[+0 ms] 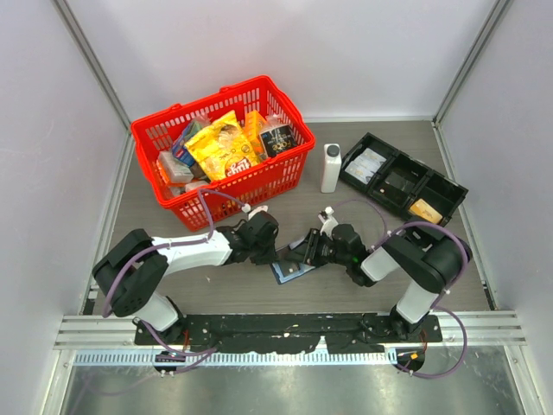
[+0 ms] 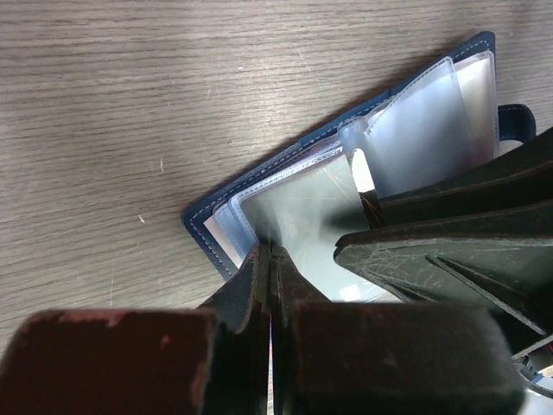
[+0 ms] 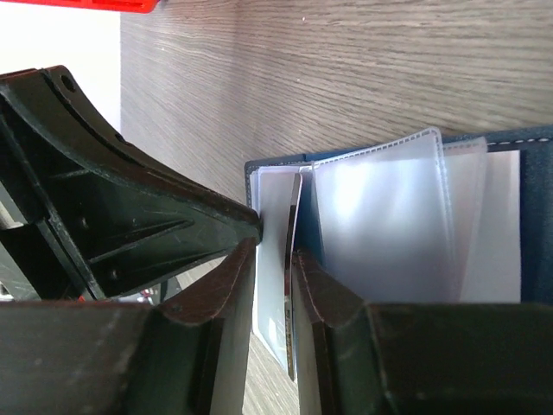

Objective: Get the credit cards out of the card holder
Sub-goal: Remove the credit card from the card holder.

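Left gripper [image 2: 270, 259] pinches the card holder's [image 2: 203, 220] clear sleeve [image 2: 302, 207]. Right gripper [image 3: 275, 252] narrowly brackets its credit card [image 3: 292, 216]; contact unclear

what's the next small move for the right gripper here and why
Probably close the right gripper on the thin card standing edge-on between its fingers, then draw it out of the card holder. The fingers sit either side of it with a gap on one side, and the left gripper seems pinched on a clear sleeve, steadying things.
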Tool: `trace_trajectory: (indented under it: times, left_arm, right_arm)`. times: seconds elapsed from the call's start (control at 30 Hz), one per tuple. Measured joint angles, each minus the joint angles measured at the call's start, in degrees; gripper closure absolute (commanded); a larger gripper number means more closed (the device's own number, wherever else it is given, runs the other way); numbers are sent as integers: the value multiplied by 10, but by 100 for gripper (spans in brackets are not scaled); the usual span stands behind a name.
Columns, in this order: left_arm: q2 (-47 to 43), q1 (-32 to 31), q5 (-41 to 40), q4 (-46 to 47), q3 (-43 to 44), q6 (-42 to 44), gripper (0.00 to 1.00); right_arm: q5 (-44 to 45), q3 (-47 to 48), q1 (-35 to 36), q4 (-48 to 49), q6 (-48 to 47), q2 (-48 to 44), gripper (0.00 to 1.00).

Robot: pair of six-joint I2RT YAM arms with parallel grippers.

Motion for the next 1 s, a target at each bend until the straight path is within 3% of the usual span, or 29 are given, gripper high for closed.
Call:
trace_trajectory:
  times: [0.2,0.73,0.87,1.0]
  left_arm:
    - [0,0,0,0,1,9,100]
    - [10,-7,-16,-34,24,30,100]
    - [12,-7,-16,-38,28,35,100]
    - [9,-7,-17,-39,28,37,98]
  right_arm:
    - [-31,0,-1,70,48,42,73]
    - [-123,-29,-56,89,63,23,75]
    - [-133,-37,-67,96,62,20,82]
    - [-137,-43,-72,99,60,20,83]
